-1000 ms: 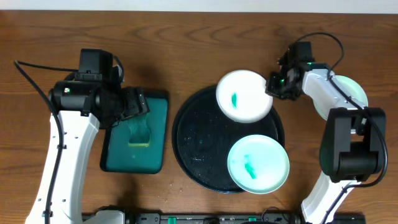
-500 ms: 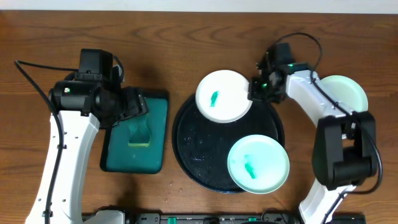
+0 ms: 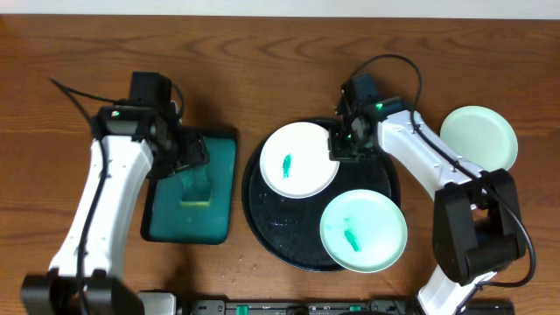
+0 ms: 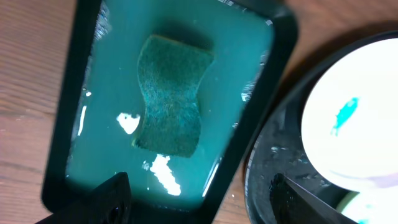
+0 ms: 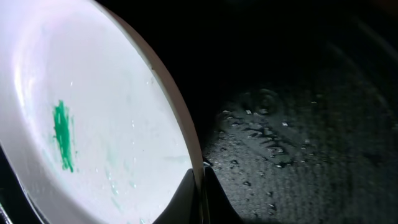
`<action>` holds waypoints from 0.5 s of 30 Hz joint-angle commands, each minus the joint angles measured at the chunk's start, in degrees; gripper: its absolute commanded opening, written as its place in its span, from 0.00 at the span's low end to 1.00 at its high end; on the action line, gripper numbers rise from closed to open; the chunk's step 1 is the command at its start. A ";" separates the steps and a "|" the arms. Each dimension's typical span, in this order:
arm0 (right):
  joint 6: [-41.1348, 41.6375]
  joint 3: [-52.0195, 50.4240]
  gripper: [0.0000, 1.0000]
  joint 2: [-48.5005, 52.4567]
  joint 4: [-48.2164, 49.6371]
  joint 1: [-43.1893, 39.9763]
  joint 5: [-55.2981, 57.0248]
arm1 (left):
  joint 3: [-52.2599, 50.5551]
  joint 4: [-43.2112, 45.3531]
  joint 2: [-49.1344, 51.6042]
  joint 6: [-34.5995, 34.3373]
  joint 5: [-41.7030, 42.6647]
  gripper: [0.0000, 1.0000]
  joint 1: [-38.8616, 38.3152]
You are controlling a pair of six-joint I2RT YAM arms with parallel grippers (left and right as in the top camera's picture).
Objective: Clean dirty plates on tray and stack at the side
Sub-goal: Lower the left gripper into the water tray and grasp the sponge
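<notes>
At the right gripper [image 3: 343, 145], the white plate [image 3: 296, 163] is being pinched by its rim, over the black tray [image 3: 280, 220]. Below the left gripper [image 4: 199, 191], hanging spread, the sponge [image 4: 171, 93] is lying in its basin [image 4: 63, 118]; grasping it is probably coming next.

1. Wood table [image 3: 262, 52].
2. Teal basin [image 3: 224, 179] on it, under left fingers [image 4: 102, 199].
3. Black tray [image 3: 280, 219] under right fingers [image 5: 181, 198].
4. Green plate [image 3: 478, 136] well right of them.
</notes>
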 commanded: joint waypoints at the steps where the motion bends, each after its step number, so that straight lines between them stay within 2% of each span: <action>1: 2.05 -1.14 0.01 -0.31 1.38 0.98 0.96 | -0.85 1.22 2.82 0.96 -1.07 0.72 -0.13; 6: 3.02 -3.43 0.01 -0.31 4.24 0.85 0.94 | -0.87 3.96 7.56 1.03 -2.67 0.70 -0.13; 15: 3.91 -6.54 0.01 -0.31 7.37 0.72 1.03 | -0.87 4.11 15.54 1.01 -3.45 0.51 -0.13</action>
